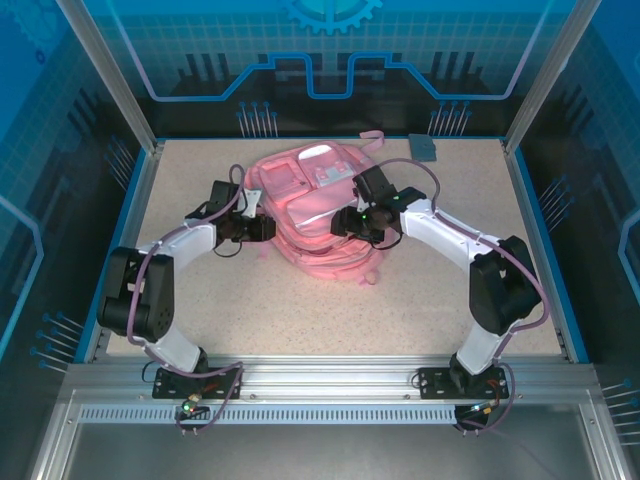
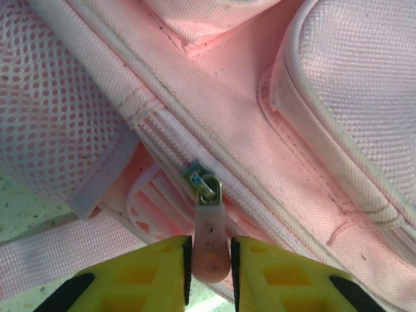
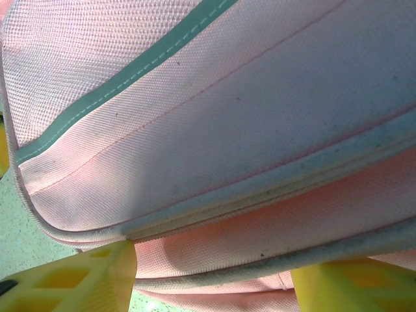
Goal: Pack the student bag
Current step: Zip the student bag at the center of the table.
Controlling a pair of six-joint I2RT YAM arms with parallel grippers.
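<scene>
Left wrist view, bottom centre: left gripper (image 2: 209, 263) narrow, its yellow fingers pinching the pink rubbery zip pull (image 2: 210, 237) of the soft pink fabric backpack (image 2: 325, 97), beside its mesh side pocket (image 2: 58, 110). Right wrist view: right gripper (image 3: 211, 276) wide, straddling the backpack's piped edge; whether it grips cannot be told. Overhead view: backpack lies mid-frame on the beige speckled table (image 1: 300, 310), between both claws, contents hidden. Upper right: small grey flat square (image 1: 423, 147).
</scene>
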